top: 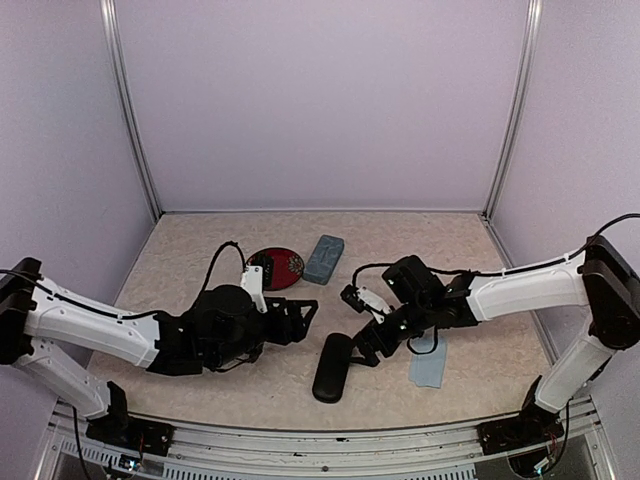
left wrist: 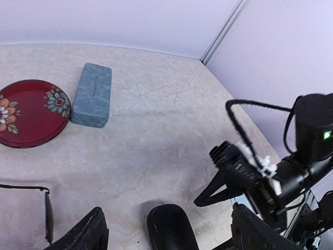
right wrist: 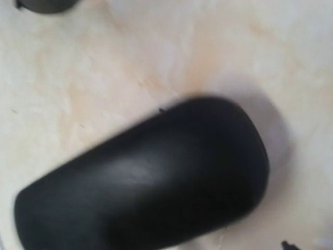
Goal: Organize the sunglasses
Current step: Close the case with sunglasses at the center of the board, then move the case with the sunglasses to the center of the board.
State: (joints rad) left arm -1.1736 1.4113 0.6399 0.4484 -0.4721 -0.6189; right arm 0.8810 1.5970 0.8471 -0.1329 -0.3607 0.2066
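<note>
Left wrist view catches the thin black sunglasses (left wrist: 48, 216) lying on the table (left wrist: 156, 130) at bottom left, just beside the left gripper (top: 312, 317), whose fingers are spread wide, holding nothing. The right gripper (top: 364, 347) hangs close over the black oval case (top: 333, 367), and its jaws are apart.

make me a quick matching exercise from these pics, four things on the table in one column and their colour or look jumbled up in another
Things:
1 plate
2 rectangular case
3 oval case
4 cloth

Looks:
a plain black
b light blue, thin and flat
c red with flowers
d blue-grey, beside the plate

Pairs: 1-c, 2-d, 3-a, 4-b
</note>
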